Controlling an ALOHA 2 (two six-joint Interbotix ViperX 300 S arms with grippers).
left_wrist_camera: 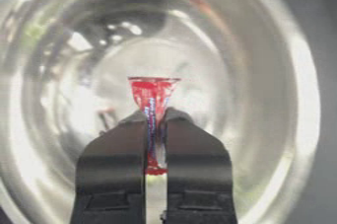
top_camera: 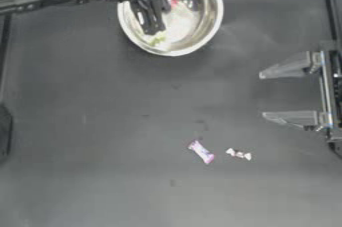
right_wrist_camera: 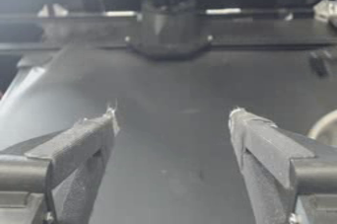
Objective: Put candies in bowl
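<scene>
The shiny whitish bowl (top_camera: 200, 31) stands at the middle of the table's far edge. My left gripper (top_camera: 152, 27) hangs over the bowl's inside, shut on a red-pink candy (left_wrist_camera: 152, 92) that sticks out past the fingertips in the left wrist view, with the bowl's wall (left_wrist_camera: 276, 70) all around. A yellow-green candy (top_camera: 158, 41) lies inside the bowl near its rim. On the table lie a purple-white candy (top_camera: 201, 151) and a small whitish candy (top_camera: 239, 154). My right gripper (top_camera: 280, 92) is open at the right edge, far from the candies.
The right wrist view looks across the dark table between its own wide-open jaws (right_wrist_camera: 172, 119); the bowl's rim (right_wrist_camera: 322, 128) shows at one side and the left arm's base (right_wrist_camera: 168, 25) stands far off.
</scene>
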